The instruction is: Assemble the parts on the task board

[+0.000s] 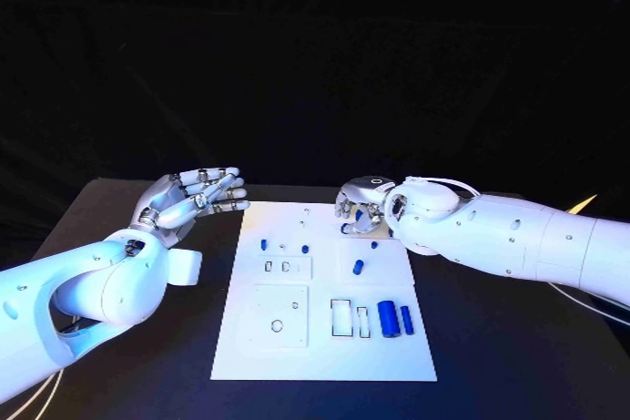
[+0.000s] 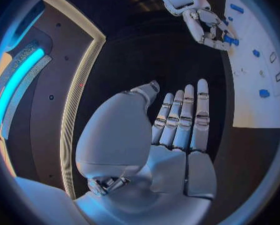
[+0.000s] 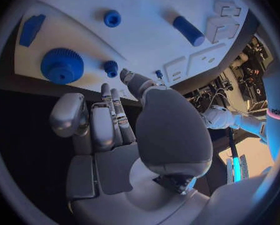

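Note:
The white task board (image 1: 329, 361) lies in the middle of the black table. On its near right lie a thick blue cylinder (image 1: 388, 318) and a thinner blue pin (image 1: 407, 320); a short blue piece (image 1: 359, 267) and small blue pegs (image 1: 264, 244) sit farther back. My right hand (image 1: 361, 206) hangs over the board's far right corner, fingers pointing down beside a blue gear (image 3: 62, 65) and a small peg (image 3: 110, 66), holding nothing. My left hand (image 1: 197, 197) is raised left of the board's far corner, fingers straight and apart, empty.
White recessed blocks (image 1: 282, 315) sit on the board's left half, with slots (image 1: 341, 317) near the cylinder. Bare black table (image 1: 525, 356) flanks the board on both sides. A thin cable (image 1: 591, 306) runs along the table's right.

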Motion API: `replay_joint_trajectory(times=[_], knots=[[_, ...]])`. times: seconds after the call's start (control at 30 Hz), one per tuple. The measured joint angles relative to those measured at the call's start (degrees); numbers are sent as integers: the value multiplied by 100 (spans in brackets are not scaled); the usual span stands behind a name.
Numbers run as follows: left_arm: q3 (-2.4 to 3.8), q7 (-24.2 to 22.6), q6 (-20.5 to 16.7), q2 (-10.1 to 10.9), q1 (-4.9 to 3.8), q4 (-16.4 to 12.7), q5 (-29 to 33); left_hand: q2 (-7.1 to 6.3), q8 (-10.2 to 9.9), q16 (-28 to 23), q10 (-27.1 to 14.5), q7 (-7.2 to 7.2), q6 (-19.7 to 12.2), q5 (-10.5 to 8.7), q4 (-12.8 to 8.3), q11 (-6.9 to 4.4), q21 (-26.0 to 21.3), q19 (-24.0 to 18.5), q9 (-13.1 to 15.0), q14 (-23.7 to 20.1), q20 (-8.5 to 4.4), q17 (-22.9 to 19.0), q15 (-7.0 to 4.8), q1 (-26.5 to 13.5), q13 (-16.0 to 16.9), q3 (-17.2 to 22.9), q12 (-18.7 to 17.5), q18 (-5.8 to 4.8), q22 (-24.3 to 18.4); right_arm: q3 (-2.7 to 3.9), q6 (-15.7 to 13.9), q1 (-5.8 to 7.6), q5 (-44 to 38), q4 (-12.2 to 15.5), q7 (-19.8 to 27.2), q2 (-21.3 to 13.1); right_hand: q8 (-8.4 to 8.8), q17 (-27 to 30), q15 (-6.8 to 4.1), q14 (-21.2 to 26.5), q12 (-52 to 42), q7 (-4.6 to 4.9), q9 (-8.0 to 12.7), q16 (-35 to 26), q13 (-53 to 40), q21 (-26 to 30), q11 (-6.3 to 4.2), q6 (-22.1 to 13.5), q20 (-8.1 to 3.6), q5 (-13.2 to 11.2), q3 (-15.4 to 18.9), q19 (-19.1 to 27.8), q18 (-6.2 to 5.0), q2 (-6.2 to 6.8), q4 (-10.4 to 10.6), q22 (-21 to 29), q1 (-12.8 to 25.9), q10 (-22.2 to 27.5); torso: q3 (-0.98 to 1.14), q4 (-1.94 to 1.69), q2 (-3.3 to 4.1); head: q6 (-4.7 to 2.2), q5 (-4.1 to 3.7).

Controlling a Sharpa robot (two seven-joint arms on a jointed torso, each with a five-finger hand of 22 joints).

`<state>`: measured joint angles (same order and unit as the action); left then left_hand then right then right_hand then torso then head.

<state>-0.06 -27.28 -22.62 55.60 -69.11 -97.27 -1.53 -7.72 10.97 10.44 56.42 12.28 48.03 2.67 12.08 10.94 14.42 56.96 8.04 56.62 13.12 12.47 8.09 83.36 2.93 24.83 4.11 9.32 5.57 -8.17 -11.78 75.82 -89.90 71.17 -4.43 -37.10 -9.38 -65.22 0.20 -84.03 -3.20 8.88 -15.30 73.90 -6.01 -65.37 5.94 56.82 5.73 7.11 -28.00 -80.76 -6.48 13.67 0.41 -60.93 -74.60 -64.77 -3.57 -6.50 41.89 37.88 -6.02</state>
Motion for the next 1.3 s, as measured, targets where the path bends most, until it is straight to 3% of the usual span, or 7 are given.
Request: replay_joint_trajectory(times=[0.47, 0.53, 1.3], knots=[[0, 8, -2, -6, -3, 31, 0, 0, 0, 0, 0, 0, 0, 0, 0, 0, 0, 0, 0, 0, 0, 0, 0, 0, 0, 0, 0, 0, 1, 1, 103, -42, 60, -39, 3, 11, 0, -133, 0, 0, 0, -10, -55, 178, -42, -333, -1, 11, 2, 0, 0, -83, 40, -2, 1, -403, -2, -1, -21, -58, 42, 4, -54], [0, 9, -1, -7, -3, 36, 0, 0, 0, 0, 0, 0, 0, 0, 0, 0, 0, 0, 0, 0, 0, 0, 0, 0, 0, 0, 0, 0, 1, 1, 106, -51, 68, -50, 3, 16, 0, -165, 0, 0, 0, -11, -80, 211, -42, -419, -1, 13, 2, 0, -59, -84, 40, -130, 59, -492, -130, -2, -24, -65, 46, 9, -58], [0, 30, 2, 3, -3, 73, 0, 0, 0, 0, 0, 0, 0, 0, 0, 0, 46, 0, 0, 0, 0, 8, 0, 0, 0, 0, 0, 0, 3, 1, 11, -65, 56, -61, -60, -58, -1, -165, 0, 0, 0, -25, -170, 268, -41, -552, -19, 71, 12, 0, -271, -92, 41, -128, 110, -664, -127, -25, -39, -112, 74, 29, -112]])
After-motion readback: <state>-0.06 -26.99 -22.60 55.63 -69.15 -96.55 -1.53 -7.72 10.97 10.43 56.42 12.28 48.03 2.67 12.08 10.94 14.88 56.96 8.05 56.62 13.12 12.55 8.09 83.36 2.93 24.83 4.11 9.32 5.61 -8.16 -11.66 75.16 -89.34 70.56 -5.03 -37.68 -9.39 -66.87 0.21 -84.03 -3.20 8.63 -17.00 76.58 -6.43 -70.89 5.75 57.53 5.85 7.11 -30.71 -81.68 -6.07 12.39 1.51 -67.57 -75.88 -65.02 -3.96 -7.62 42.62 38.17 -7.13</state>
